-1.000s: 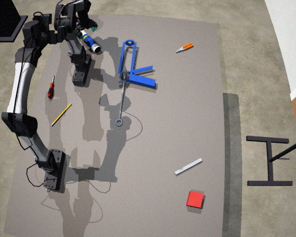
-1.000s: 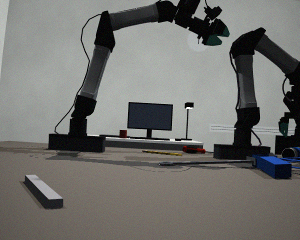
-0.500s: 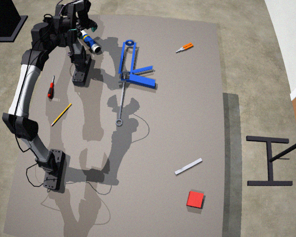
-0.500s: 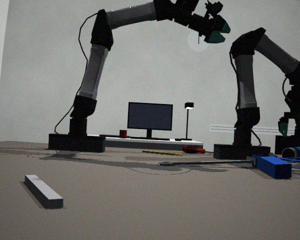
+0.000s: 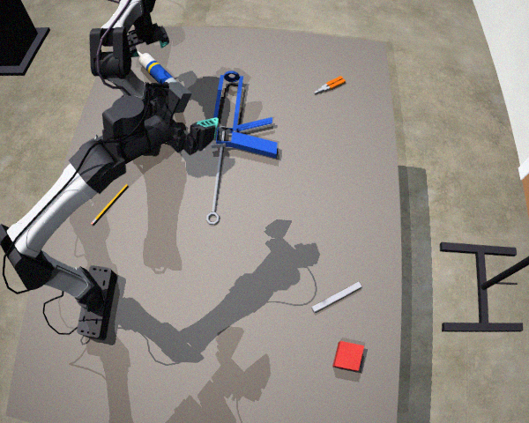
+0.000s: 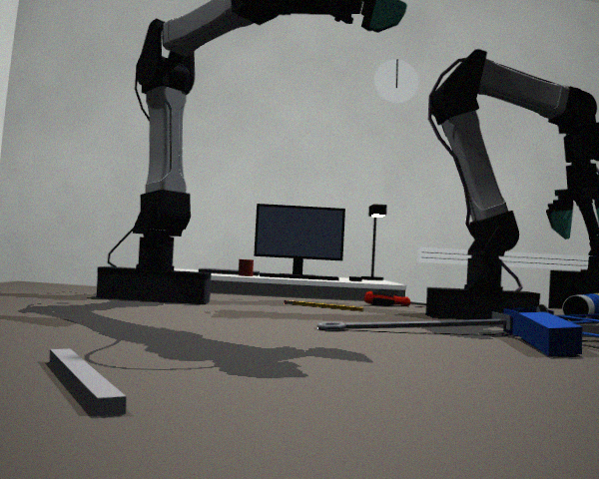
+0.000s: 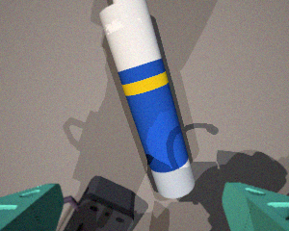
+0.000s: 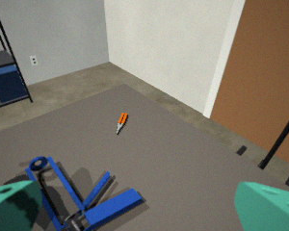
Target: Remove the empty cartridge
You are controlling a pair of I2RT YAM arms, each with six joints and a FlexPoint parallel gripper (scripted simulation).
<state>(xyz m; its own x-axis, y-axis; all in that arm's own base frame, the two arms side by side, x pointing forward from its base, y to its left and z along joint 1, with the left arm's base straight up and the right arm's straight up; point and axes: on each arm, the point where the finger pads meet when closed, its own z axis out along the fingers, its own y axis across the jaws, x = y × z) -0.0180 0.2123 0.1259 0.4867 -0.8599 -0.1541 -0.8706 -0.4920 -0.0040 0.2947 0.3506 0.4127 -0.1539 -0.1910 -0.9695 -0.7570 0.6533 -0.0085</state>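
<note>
The white, blue and yellow cartridge (image 5: 160, 72) (image 6: 595, 303) (image 7: 156, 122) lies on its side on the table, outside the gun and apart from it. My left gripper (image 5: 150, 48) (image 7: 143, 192) is open above the cartridge, with nothing between its fingers. The blue sealant gun (image 5: 255, 144) (image 6: 547, 329) (image 8: 113, 209) lies on the table with its frame empty. Its grey rod (image 5: 217, 181) (image 6: 418, 323) sticks out behind the handle. My right gripper (image 8: 139, 191) is open and empty, raised high above the table; in the top view it overlaps the gun's frame.
Orange pliers (image 5: 335, 83) (image 8: 122, 117) lie beyond the gun. A yellow pencil (image 5: 109, 204) and a red screwdriver (image 6: 371, 297) lie near the arm bases. A grey bar (image 5: 337, 297) (image 6: 85, 376) and a red block (image 5: 349, 356) lie far from the gun.
</note>
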